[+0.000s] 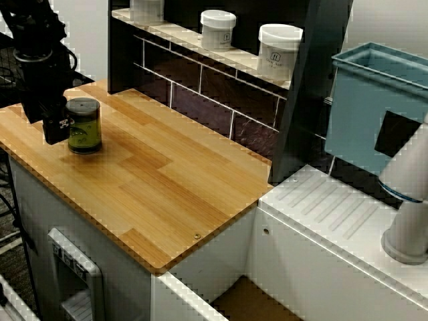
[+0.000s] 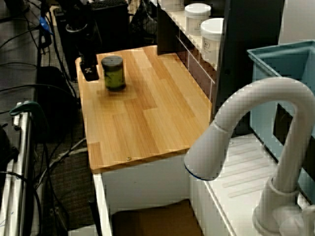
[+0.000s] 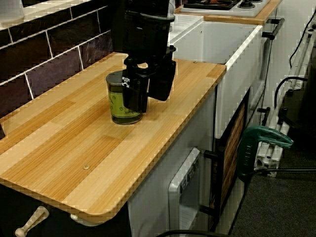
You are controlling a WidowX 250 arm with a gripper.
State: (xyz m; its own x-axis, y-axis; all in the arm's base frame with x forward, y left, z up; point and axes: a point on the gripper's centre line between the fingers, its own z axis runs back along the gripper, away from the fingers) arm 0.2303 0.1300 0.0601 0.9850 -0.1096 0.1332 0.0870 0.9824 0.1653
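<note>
The jar wears a green label with pale print too small to read. A white mark shows on the nearer of the black fingers. The white tubs on the shelf, at the top of the view across the table, carry small unreadable labels. The dark-lidded jar stands upright at the upper left of the table, with bare wood stretching to its right. The fingers stand apart, gripping nothing, with the jar just beside one of them.
</note>
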